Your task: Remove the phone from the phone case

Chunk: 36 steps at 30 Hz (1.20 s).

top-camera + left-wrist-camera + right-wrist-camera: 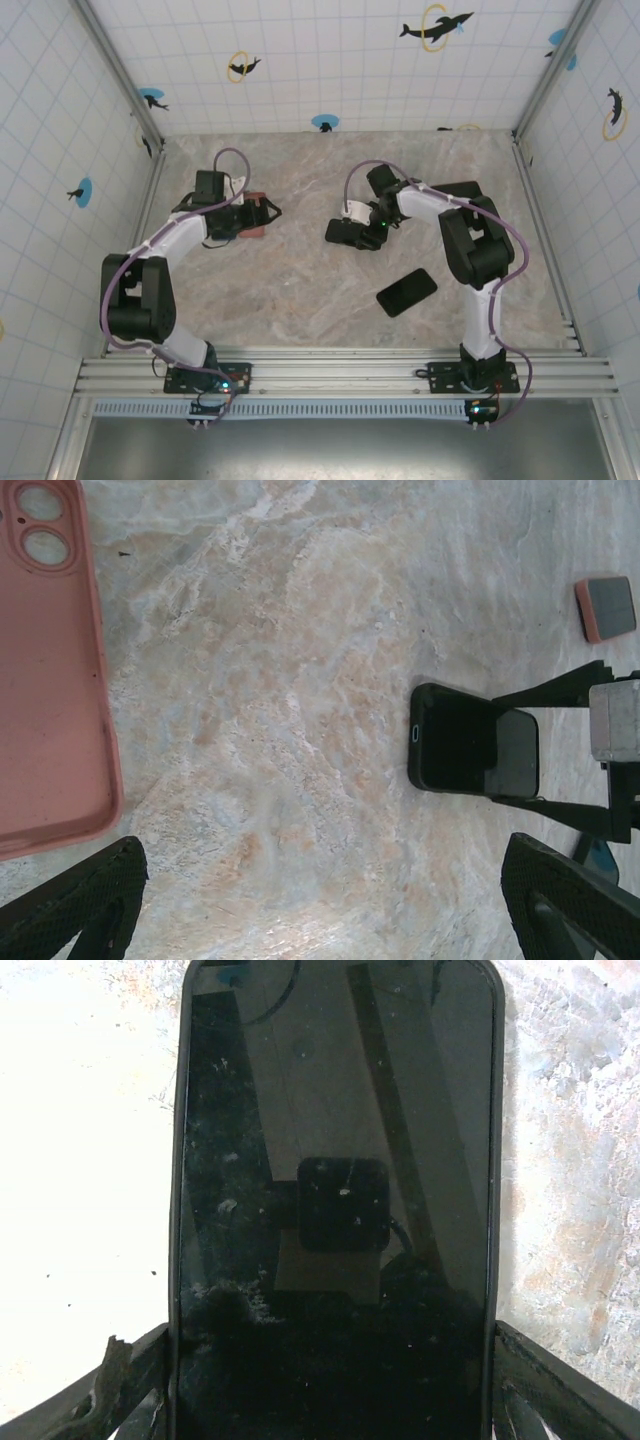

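A black phone (335, 1160) in a black phone case (176, 1210) lies flat on the marble table, left of centre-right in the top view (343, 232). My right gripper (330, 1380) straddles its near end, with a finger pressed against each long side of the case. The left wrist view shows the same phone (455, 738) between those fingers. My left gripper (320, 910) hangs open over bare table, nothing between its fingertips. In the top view the left gripper (264, 213) sits at the edge of an empty pink case (250, 222).
The pink case (50, 670) lies inside-up, camera holes showing. A second black slab (407, 292) rests on the table nearer the arm bases. A pink-rimmed black phone (605, 608) lies beyond the right gripper. Tiled walls enclose three sides.
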{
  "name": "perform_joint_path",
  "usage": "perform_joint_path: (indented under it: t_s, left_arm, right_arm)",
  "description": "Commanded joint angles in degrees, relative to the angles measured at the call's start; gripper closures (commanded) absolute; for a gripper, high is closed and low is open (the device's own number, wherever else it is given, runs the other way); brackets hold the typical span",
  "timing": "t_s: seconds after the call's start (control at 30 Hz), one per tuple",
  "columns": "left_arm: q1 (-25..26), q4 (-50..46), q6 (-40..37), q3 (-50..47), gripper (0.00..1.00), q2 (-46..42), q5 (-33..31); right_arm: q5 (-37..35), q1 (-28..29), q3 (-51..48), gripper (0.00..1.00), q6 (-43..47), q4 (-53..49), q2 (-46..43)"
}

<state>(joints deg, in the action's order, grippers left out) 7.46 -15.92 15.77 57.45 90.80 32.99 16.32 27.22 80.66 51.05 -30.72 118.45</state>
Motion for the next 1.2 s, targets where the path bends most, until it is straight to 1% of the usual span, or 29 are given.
perform_joint_path:
  t_s: [0.0,0.13,0.27,0.53,0.87,0.97,1.07,1.17]
  left_arm:
    - [0.35,-2.25,-4.32,2.61,0.07,1.46,0.58]
    - [0.36,-4.72,-7.24,5.11,0.08,2.95,1.28]
    - [0.40,-6.92,-9.60,7.86,0.08,4.65,1.28]
    - [0.38,-9.87,-13.64,11.43,0.10,7.43,2.39]
    - [0.98,-10.37,-16.93,14.08,0.14,10.24,3.91]
    - [1.37,-10.39,-17.15,14.87,0.14,11.20,4.37]
    - [1.66,-10.66,-17.24,15.39,0.15,12.17,4.84]
    - [1.98,-10.87,-17.35,15.51,0.15,12.38,6.51]
  right_arm:
    - [-3.03,0.90,-2.35,0.39,0.90,-1.54,0.16]
    - [-2.76,1.25,-1.70,0.44,0.42,-0.99,-1.40]
    - [-4.62,2.10,-2.12,0.46,0.13,0.48,-3.32]
    - [-7.34,3.71,-5.75,0.53,0.93,5.77,-8.13]
    - [-9.10,5.79,-9.71,0.55,3.69,12.88,-13.05]
    - [-9.15,6.18,-9.84,0.56,4.15,13.15,-13.44]
    - [-7.35,6.09,-9.71,0.57,3.56,12.44,-13.16]
    - [-6.87,6.54,-9.81,0.58,2.77,12.49,-13.37]
